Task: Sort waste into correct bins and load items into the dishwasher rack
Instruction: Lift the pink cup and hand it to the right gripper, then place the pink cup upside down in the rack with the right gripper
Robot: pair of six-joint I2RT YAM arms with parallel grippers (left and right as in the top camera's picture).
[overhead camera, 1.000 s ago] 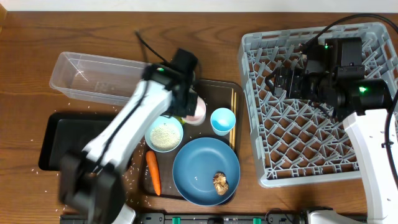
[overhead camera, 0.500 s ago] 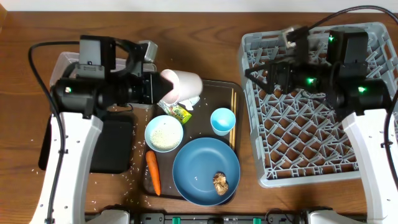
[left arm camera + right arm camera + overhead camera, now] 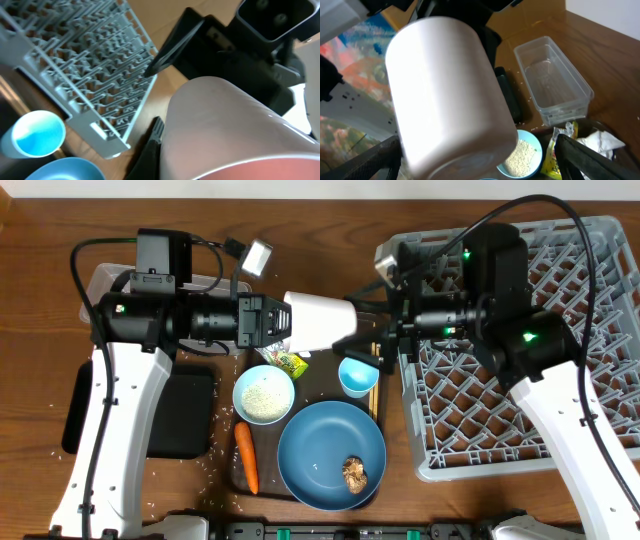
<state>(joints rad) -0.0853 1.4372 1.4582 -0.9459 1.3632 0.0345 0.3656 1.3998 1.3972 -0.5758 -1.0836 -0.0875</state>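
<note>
My left gripper (image 3: 285, 321) is shut on the pink cup (image 3: 322, 321) and holds it on its side in the air, base to the right. One dark left finger (image 3: 150, 152) shows beside the cup (image 3: 230, 130). My right gripper (image 3: 368, 332) is open, its fingers spread either side of the cup's base (image 3: 445, 85). On the brown serving tray (image 3: 380, 420) lie the light-blue bowl of rice (image 3: 264, 394), the light-blue cup (image 3: 357, 374), the blue plate (image 3: 325, 445) with the brown lump (image 3: 354, 473), the carrot (image 3: 246, 457) and the green-yellow wrapper (image 3: 290, 362). Crumpled paper (image 3: 605, 142) shows by the wrapper.
The grey rack (image 3: 500, 400) fills the right side, under my right arm. The clear tub (image 3: 555, 85) stands at the back left, partly under my left arm. The black tray (image 3: 185, 415) lies in front of it. Rice grains (image 3: 205, 460) are scattered on the table.
My left arm swung up with the pink cup, over the tray. My right arm came left off the rack and its open fingers now flank the cup.
</note>
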